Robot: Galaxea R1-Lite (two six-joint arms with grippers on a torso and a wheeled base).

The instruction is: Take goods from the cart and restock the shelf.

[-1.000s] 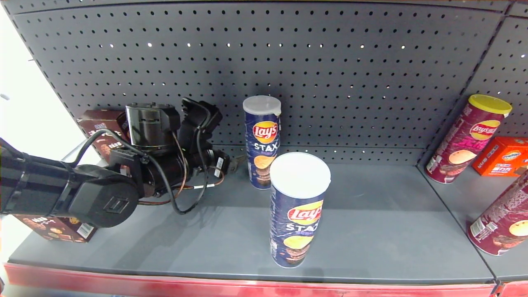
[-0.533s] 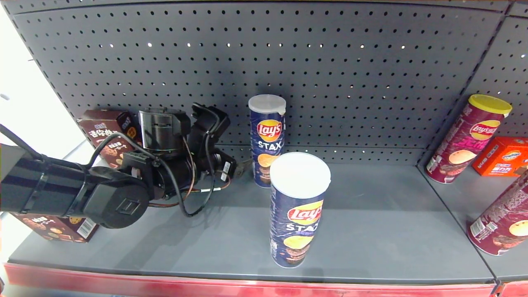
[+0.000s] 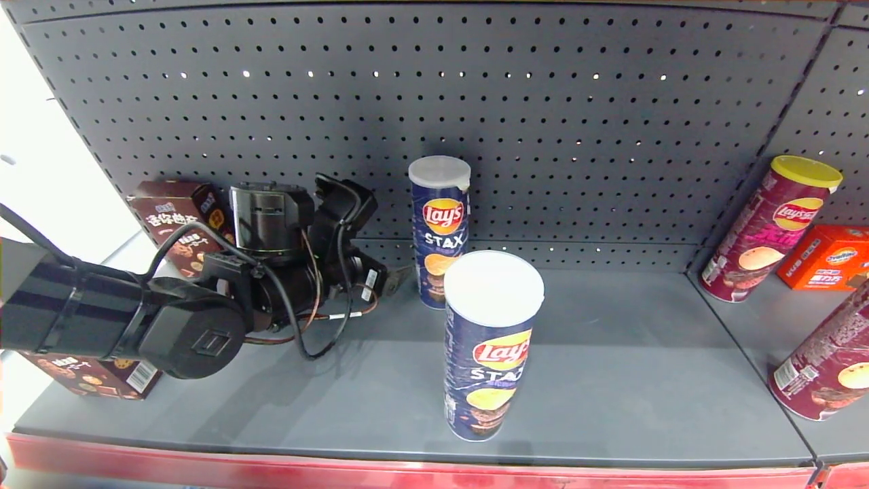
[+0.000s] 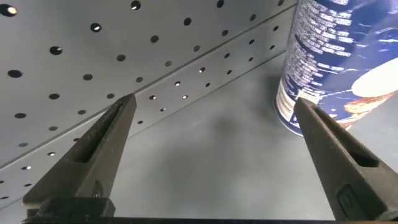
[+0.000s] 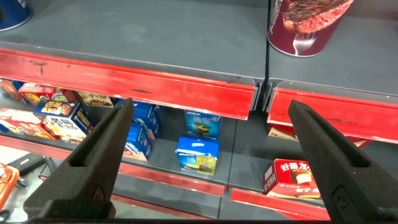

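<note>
Two blue chip cans stand upright on the grey shelf [image 3: 611, 367]: one at the back by the pegboard [image 3: 439, 231], one nearer the front edge [image 3: 490, 346]. My left arm lies along the shelf from the left, and its gripper [image 3: 400, 275] is just left of the back can's base. In the left wrist view this gripper [image 4: 214, 102] is open with nothing between its fingers, and the back can [image 4: 336, 62] stands just outside one finger. My right gripper [image 5: 210, 106] is open and empty, below and in front of the shelf's red front edge [image 5: 124, 71].
Brown cookie boxes [image 3: 173, 210] [image 3: 88, 373] sit behind and under my left arm. On the right section are maroon cans [image 3: 770, 227] [image 3: 825, 360] and an orange box [image 3: 828, 258]. Lower shelves hold blue boxes [image 5: 198, 152]. Bare shelf lies right of the blue cans.
My left arm slid right along the shelf, and the back blue can shifted slightly right. Over the last half second the gripper barely moved.
</note>
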